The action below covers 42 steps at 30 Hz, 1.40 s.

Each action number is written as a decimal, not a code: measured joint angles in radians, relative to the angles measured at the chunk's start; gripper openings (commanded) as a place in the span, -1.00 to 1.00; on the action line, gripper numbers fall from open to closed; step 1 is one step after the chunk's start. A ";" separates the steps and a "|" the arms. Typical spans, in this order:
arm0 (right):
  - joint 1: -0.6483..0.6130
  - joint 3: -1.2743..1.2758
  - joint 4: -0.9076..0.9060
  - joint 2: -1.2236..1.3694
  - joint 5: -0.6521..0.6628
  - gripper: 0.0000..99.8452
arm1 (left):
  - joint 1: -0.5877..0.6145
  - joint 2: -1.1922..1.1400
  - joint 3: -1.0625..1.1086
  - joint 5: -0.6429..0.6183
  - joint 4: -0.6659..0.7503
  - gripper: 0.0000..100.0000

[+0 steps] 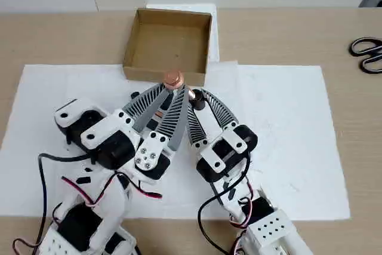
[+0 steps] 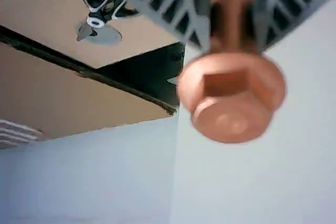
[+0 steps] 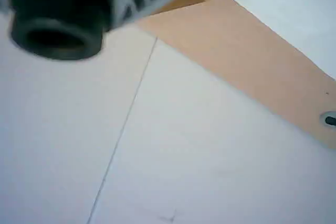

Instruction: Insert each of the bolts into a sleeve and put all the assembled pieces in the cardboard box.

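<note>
while left hand (image 1: pixel 171 90) clamps bolt (image 1: pixel 173 78), right hand (image 1: pixel 197 94) clamps sleeve (image 1: pixel 197 101) alongside.

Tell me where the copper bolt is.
High view: the copper bolt is clamped in the left gripper, at the cardboard box's near wall, beside the black sleeve in the right gripper.

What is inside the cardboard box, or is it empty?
Empty, as far as shows. Seen from above, the cardboard box has a bare brown floor with nothing lying on it; the strip just behind its near wall is hidden.
</note>
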<state>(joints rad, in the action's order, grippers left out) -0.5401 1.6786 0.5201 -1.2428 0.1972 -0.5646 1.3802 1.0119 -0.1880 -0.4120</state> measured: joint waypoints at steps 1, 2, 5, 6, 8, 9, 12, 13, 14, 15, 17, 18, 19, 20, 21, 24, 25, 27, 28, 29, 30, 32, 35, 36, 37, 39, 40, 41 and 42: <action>0.000 0.000 0.000 0.000 0.000 -0.99 | 0.002 0.000 0.002 0.003 0.000 -0.99; 0.000 0.000 0.000 0.000 0.000 -0.99 | 0.002 0.000 0.002 0.006 0.000 -0.99; 0.000 0.000 0.000 0.000 0.000 -0.99 | 0.002 0.000 0.003 0.009 0.000 -0.99; 0.000 0.000 0.000 0.000 0.000 -0.99 | 0.002 0.000 0.012 0.009 0.000 -0.99; 0.000 0.000 0.000 -0.002 0.000 -0.99 | 0.002 0.000 0.043 0.009 0.000 -0.99; 0.000 0.000 0.000 -0.009 0.000 -0.99 | 0.002 0.000 0.057 0.009 0.000 -0.99; 0.000 0.003 0.000 -0.066 0.000 -0.99 | 0.023 -0.002 0.077 0.009 0.031 -0.99; 0.000 0.006 0.000 -0.092 0.000 -0.99 | 0.038 -0.002 0.077 0.009 0.054 -0.99; 0.003 0.006 0.000 -0.121 0.000 -0.99 | 0.058 -0.002 0.077 0.009 0.077 -0.99; 0.002 0.006 -0.002 -0.149 0.000 -0.99 | 0.072 0.000 0.077 0.009 0.095 -0.99; -0.005 0.006 -0.038 -0.206 0.000 -0.99 | 0.097 0.000 0.077 0.009 0.107 -0.99; -0.005 0.006 -0.072 -0.232 0.000 -0.99 | 0.101 0.000 0.077 0.009 0.107 -0.99; -0.005 0.006 -0.109 -0.256 0.000 -0.99 | 0.101 0.000 0.077 0.009 0.107 -0.99; -0.005 0.006 -0.149 -0.282 0.000 -0.99 | 0.101 0.000 0.077 0.009 0.107 -0.99; -0.005 0.006 -0.187 -0.308 0.000 -0.99 | 0.103 0.000 0.077 0.009 0.107 -0.99; -0.005 0.006 -0.290 -0.400 0.000 -0.99 | 0.084 0.000 0.077 0.009 0.110 -0.99; -0.005 0.006 -0.334 -0.427 0.000 -0.99 | 0.071 0.000 0.075 0.009 0.110 -0.99; -0.005 0.005 -0.431 -0.470 0.000 -0.99 | 0.052 0.000 0.068 0.009 0.110 -0.99; -0.005 0.003 -0.480 -0.496 0.000 -0.99 | 0.048 0.000 0.060 0.009 0.106 -0.99; -0.003 0.002 -0.520 -0.520 0.000 -0.99 | 0.044 0.000 0.052 0.009 0.091 -0.99; -0.003 0.002 -0.551 -0.537 0.000 -0.99 | 0.043 0.000 0.044 0.009 0.069 -0.99; -0.005 0.000 -0.585 -0.546 0.000 -0.99 | 0.041 0.000 0.041 0.009 0.032 -0.99; -0.005 0.000 -0.592 -0.548 0.000 -0.99 | 0.040 0.000 0.041 0.009 0.021 -0.99; -0.006 0.000 -0.592 -0.548 0.000 -0.99 | 0.040 0.000 0.041 0.009 0.021 -0.99; -0.014 0.000 -0.592 -0.548 0.000 -0.99 | 0.040 0.000 0.041 0.009 0.021 -0.99; -0.037 0.000 -0.592 -0.548 0.000 -0.99 | 0.040 0.000 0.041 0.009 0.020 -0.99; -0.049 0.000 -0.592 -0.548 0.000 -0.99 | 0.037 0.000 0.041 0.009 0.020 -0.99; -0.057 0.000 -0.592 -0.548 0.000 -0.99 | 0.031 0.000 0.041 0.009 0.020 -0.99; -0.060 0.000 -0.592 -0.548 0.000 -0.99 | 0.025 0.000 0.040 0.009 0.017 -0.99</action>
<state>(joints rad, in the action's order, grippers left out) -0.5999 1.6786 -0.0721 -1.7906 0.1972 -0.5401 1.3802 1.0518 -0.1788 -0.3951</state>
